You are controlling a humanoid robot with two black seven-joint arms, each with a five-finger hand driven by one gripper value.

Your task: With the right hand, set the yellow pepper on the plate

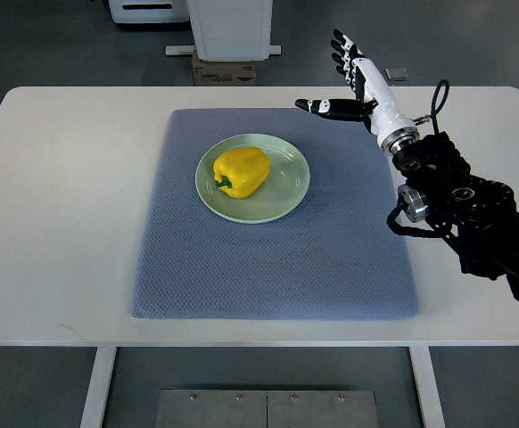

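Pepper [243, 172] lies on its side in the middle of the plate [291, 192], green stem pointing toward the picture's lower left, long axis running from there to the upper right. Plate sits on the mat [331, 259], on the table [63, 205]. Right hand [353, 82] is well apart from the plate at the mat's far right corner, fingers spread, thumb out, holding nothing.

Yellow pepper [243, 171]: bright yellow, green stem. It lies on the plate [288, 193], pale green, plain glaze. Under the plate, mat [277, 259]: slate blue-grey, fine woven dimple texture. Table [63, 223] around the mat: white, unpatterned. Right hand [353, 76], beyond the mat's far right corner: white shell, black fingertips and joints; arm behind it black with silver fittings. Floor beyond the table: dark grey.
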